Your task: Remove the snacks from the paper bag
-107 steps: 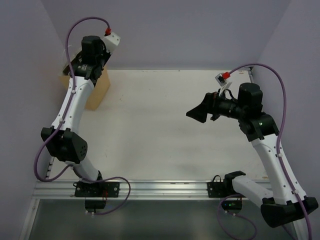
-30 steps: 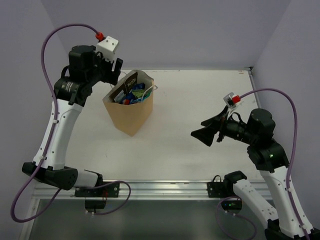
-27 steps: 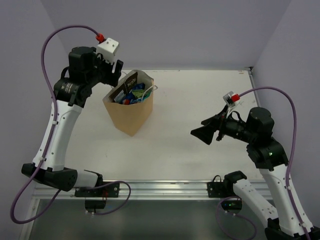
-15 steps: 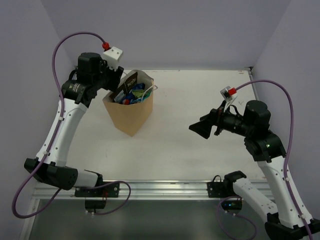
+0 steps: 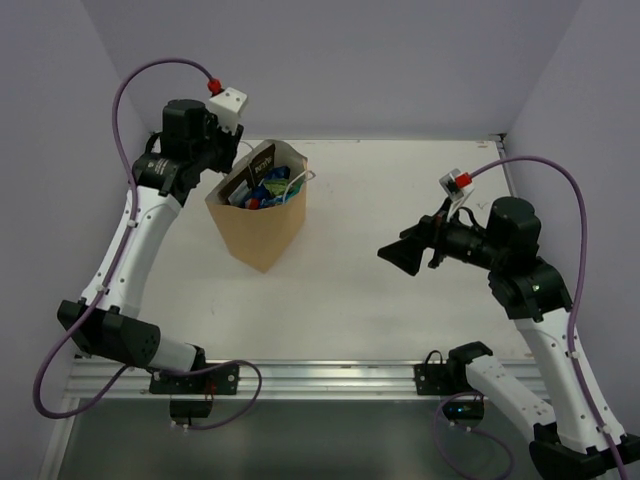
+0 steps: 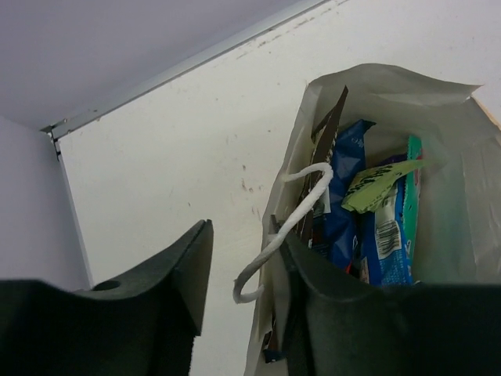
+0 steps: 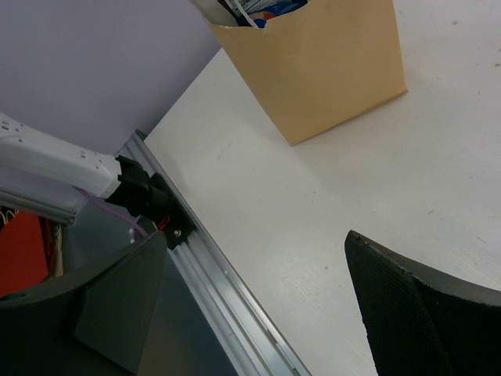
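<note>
From the top, the paper bag (image 5: 258,222) stood upright on the bench (image 5: 400,190) left of centre, its mouth open and the snacks (image 5: 262,188) all inside it, so none had been taken out yet. The left fingers (image 5: 232,155) hung at the bag's far-left rim, probably placed there to reach in or to steady the bag. The right fingers (image 5: 403,255) hovered over the right half of the bench, well apart from the bag and pointing left towards it, as if waiting their turn. In the left wrist view, those fingers were spread apart and gripped nothing. They stood astride the bag's rim, and the white string handle (image 6: 291,225) looped loose in the gap between them. Past the rim a brown packet (image 6: 327,131), a dark-blue packet (image 6: 346,188) and a green wrapper (image 6: 376,185) stood on end, packed closely, so picking a single one looked awkward. In the right wrist view, that arm's fingers were wide open and empty above bare bench, with the bag well beyond them.
</note>
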Tool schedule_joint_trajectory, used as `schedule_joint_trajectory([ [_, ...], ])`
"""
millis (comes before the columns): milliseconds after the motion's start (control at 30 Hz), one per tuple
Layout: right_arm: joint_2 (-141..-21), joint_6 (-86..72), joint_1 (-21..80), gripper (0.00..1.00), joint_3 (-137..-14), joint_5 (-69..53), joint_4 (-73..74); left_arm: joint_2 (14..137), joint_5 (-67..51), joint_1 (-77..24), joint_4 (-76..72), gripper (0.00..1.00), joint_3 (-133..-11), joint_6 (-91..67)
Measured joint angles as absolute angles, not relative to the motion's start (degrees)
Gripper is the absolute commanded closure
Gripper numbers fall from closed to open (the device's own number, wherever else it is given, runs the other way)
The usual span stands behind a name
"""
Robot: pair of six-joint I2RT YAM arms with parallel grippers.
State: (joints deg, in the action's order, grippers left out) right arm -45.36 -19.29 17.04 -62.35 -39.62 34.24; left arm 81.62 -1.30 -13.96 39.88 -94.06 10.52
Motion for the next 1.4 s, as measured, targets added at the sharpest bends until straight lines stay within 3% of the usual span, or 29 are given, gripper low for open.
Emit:
schedule_joint_trajectory([
  [67, -45.4, -19.1, 17.0, 0.01, -62.5, -39.6, 34.3, 83.0, -1.5, -13.9, 39.9, 0.73, -94.1, 10.5],
  [100, -45.4, -19.0, 17.0, 0.01, -62.6, -39.6, 34.3, 83.7, -1.5, -13.9, 39.9, 0.85, -94.3, 10.5],
  [200, -45.7, -18.9, 17.0, 0.01, -63.0, -39.6, 34.3, 86.0, -1.8, -13.9, 40.4, 1.0, -96.1, 11.3],
  [467, -48.4, -18.3, 17.0, 0.01, -64.9, -39.6, 33.9, 92.6, -0.5, -13.4, 44.4, 1.0, -110.0, 14.4],
  [700, -50.8, -18.4, 17.0, 0.01, -65.7, -39.7, 32.8, 94.6, -3.4, -13.2, 45.5, 1.0, -114.3, 15.6],
  [933, -53.8, -18.3, 18.9, 0.01, -68.4, -39.6, 28.8, 88.6, -3.2, -18.4, 42.1, 1.0, -103.7, 15.6],
  [1167, -62.5, -15.2, 33.1, 0.01, -73.0, -31.9, 26.6, 81.0, -1.3, -24.2, 41.1, 1.0, -93.2, 14.1],
  [1300, -68.7, -12.4, 40.3, 0.19, -74.1, -25.2, 23.0, 78.9, -1.8, -24.6, 40.1, 1.0, -92.0, 12.5],
  [1400, -71.6, -10.9, 43.4, 0.23, -72.4, -21.6, 18.4, 78.1, -2.3, -24.6, 38.8, 1.0, -91.5, 11.5],
])
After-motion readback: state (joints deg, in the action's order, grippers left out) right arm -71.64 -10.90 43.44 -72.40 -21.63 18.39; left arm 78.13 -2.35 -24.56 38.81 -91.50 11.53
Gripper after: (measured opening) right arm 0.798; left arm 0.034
